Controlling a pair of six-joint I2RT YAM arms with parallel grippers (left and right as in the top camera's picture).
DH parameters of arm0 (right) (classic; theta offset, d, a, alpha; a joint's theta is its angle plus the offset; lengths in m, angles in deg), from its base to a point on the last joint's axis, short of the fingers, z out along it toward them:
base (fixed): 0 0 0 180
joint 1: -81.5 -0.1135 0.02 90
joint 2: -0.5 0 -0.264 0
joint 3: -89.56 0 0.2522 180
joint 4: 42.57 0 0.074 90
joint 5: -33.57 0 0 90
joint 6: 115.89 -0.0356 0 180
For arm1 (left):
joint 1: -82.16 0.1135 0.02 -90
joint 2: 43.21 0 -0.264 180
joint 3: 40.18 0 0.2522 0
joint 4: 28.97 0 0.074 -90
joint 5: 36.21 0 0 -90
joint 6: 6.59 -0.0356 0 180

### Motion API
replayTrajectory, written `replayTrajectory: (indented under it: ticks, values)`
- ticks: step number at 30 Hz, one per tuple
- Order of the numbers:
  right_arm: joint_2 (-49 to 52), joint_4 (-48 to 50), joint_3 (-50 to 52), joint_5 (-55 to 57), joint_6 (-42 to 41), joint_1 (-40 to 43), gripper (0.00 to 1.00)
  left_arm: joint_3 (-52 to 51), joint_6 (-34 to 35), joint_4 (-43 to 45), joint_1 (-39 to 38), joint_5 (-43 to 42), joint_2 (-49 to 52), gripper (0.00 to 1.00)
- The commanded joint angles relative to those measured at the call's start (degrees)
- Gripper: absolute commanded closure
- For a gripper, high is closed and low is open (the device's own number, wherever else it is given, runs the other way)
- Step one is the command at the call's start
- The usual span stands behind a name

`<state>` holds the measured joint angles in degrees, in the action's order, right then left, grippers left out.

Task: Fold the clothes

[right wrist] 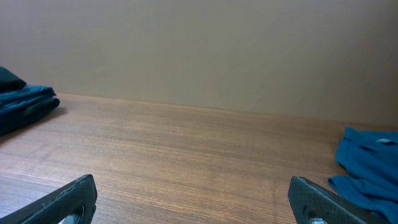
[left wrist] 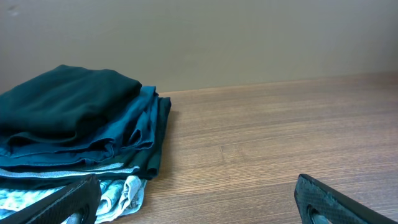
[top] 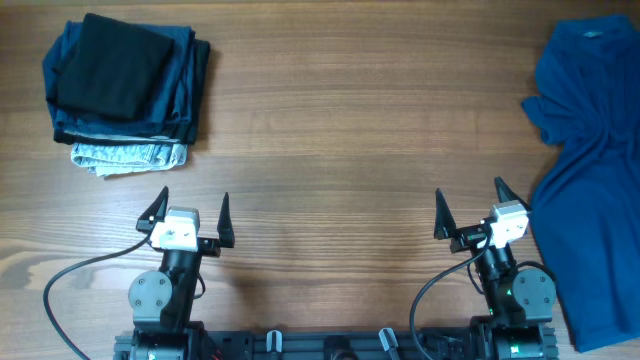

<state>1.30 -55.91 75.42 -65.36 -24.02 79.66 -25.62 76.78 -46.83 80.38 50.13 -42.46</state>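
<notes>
The medium-blue T-shirt (top: pixel 590 150) lies crumpled and unfolded along the table's right edge, partly out of the overhead view. Its edge shows at the right of the right wrist view (right wrist: pixel 370 165). My right gripper (top: pixel 470 205) is open and empty, near the front edge just left of the shirt, not touching it. My left gripper (top: pixel 190 208) is open and empty at the front left, below the pile of folded garments. In both wrist views the fingers (left wrist: pixel 199 199) (right wrist: pixel 193 199) stand wide apart over bare wood.
A pile of folded garments (top: pixel 125 75) sits at the back left: black on top, dark navy under it, and a light grey speckled piece (top: pixel 130 155) at the bottom. It also shows in the left wrist view (left wrist: pixel 74 130). A beige wall stands behind the table.
</notes>
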Motion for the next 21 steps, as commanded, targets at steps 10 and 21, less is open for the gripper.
replayTrajectory:
  ticks: [10, 21]
  values:
    - [0.17, 0.28, 0.09, 0.17, 0.98, -0.28, 0.0, -0.46, -0.85, -0.07, -0.24, 0.74, -0.22, 0.0]
    - [0.17, 0.35, 0.09, 0.44, 1.4, -0.28, 0.0, -0.46, -0.85, -0.07, -0.24, 0.76, -0.22, 0.0]
